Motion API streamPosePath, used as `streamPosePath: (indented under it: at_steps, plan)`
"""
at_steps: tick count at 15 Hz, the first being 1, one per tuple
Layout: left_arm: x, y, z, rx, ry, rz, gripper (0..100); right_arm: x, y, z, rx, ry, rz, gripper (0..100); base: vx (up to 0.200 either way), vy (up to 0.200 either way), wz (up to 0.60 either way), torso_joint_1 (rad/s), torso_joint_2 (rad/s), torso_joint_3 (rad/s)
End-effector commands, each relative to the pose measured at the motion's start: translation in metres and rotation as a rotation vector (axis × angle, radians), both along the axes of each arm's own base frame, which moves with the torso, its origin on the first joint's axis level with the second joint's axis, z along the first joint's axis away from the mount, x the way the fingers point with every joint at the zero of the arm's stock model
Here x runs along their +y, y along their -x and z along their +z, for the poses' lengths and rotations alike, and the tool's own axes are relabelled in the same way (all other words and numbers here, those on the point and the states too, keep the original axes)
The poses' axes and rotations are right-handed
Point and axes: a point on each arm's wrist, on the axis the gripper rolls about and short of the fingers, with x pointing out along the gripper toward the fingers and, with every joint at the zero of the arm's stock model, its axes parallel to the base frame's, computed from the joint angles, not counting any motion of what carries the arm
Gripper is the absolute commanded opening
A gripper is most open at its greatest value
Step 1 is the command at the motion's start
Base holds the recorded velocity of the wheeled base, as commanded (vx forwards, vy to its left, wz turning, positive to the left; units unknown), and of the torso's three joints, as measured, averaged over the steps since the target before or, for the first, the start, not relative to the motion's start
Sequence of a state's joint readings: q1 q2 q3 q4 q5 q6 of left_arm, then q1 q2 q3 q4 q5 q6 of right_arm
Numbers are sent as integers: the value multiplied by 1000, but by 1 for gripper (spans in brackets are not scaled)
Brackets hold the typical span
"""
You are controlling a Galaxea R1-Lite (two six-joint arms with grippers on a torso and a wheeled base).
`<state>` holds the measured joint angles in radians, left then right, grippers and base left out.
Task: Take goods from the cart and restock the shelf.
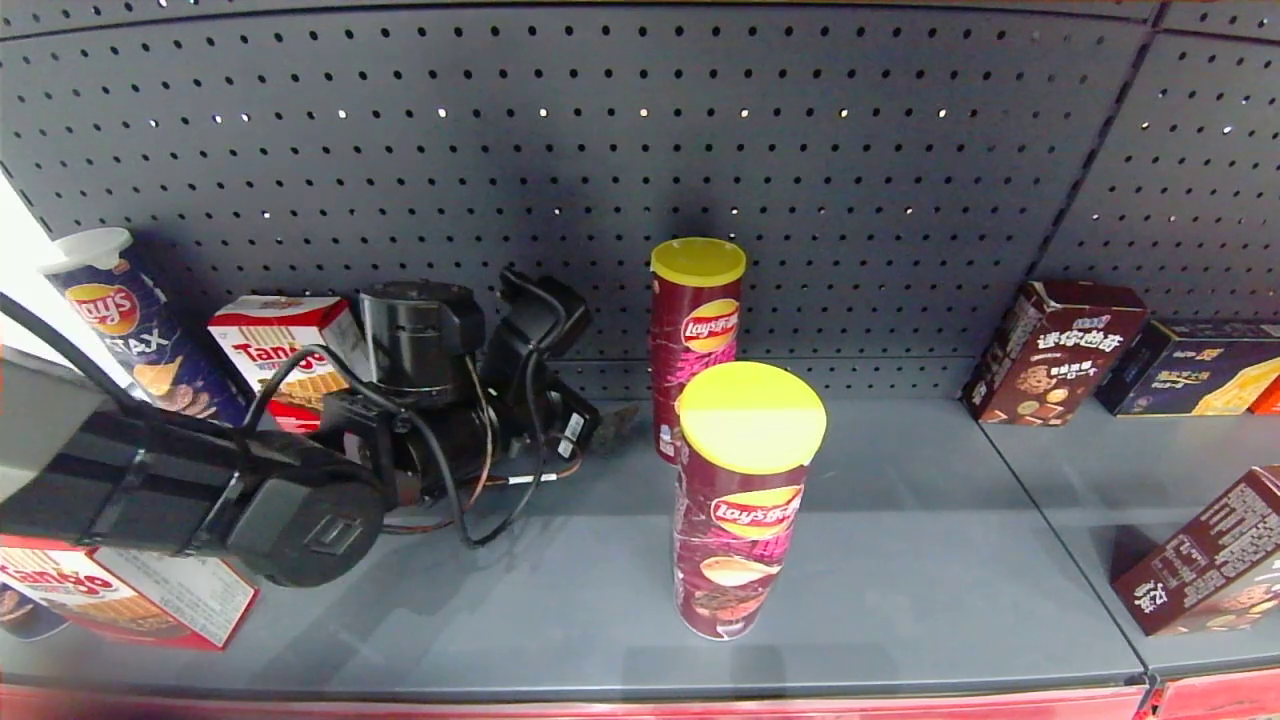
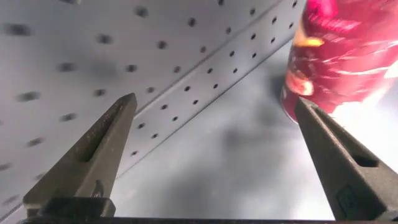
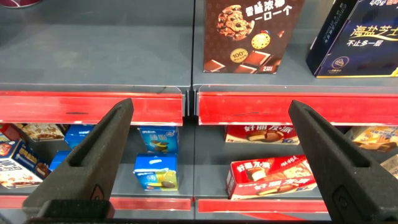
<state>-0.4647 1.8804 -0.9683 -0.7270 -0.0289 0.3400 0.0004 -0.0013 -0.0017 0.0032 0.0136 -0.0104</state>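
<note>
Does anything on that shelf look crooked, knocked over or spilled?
Nothing is spilled or visibly damaged. The front maroon can and the back maroon can stand upright in line. The brown box at the front right of the shelf looks askew: it sits turned at an angle, fine-print side showing.

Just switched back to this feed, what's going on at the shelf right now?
The left arm lies across the grey shelf, with the left gripper open and empty close to the rear chip can, near the pegboard back wall. The front chip can stands upright just ahead of it, nearer the shelf's edge. The right gripper is also open and empty, facing the red shelf edge with snack boxes on the level below. Neither gripper holds anything.
</note>
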Motion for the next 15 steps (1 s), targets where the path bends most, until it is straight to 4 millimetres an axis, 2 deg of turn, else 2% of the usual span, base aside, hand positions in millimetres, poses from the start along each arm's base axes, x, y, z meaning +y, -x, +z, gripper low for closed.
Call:
streamPosePath:
  at_steps: [1, 3, 5, 6, 7, 8, 10, 12, 13, 15]
  plan:
    - [11, 23, 27, -58, 47, 1, 100, 0, 0, 0, 1, 0, 1, 100, 0, 0, 0, 0, 0, 0]
    - [22, 53, 54, -124, 85, -13, 100, 0, 0, 0, 1, 0, 1, 100, 0, 0, 0, 0, 0, 0]
    - [31, 101, 77, -157, 201, -44, 100, 0, 0, 0, 1, 0, 1, 100, 0, 0, 0, 0, 0, 0]
    - [45, 128, 81, -173, 223, -29, 100, 0, 0, 0, 1, 2, 1, 100, 0, 0, 0, 0, 0, 0]
    - [57, 146, 80, -187, 233, -19, 100, 0, 0, 0, 1, 0, 1, 100, 0, 0, 0, 0, 0, 0]
    - [73, 175, 76, -207, 250, -32, 100, 0, 0, 0, 1, 2, 1, 100, 0, 0, 0, 0, 0, 0]
    - [96, 221, 56, -228, 270, -69, 100, 0, 0, 0, 1, 0, 1, 100, 0, 0, 0, 0, 0, 0]
    - [109, 244, 43, -242, 283, -88, 100, 0, 0, 0, 1, 0, 1, 100, 0, 0, 0, 0, 0, 0]
    - [120, 260, 29, -226, 274, -93, 100, 0, 0, 0, 1, 0, 1, 100, 0, 0, 0, 0, 0, 0]
    - [133, 279, 12, -176, 242, -90, 100, 0, 0, 0, 1, 0, 1, 100, 0, 0, 0, 0, 0, 0]
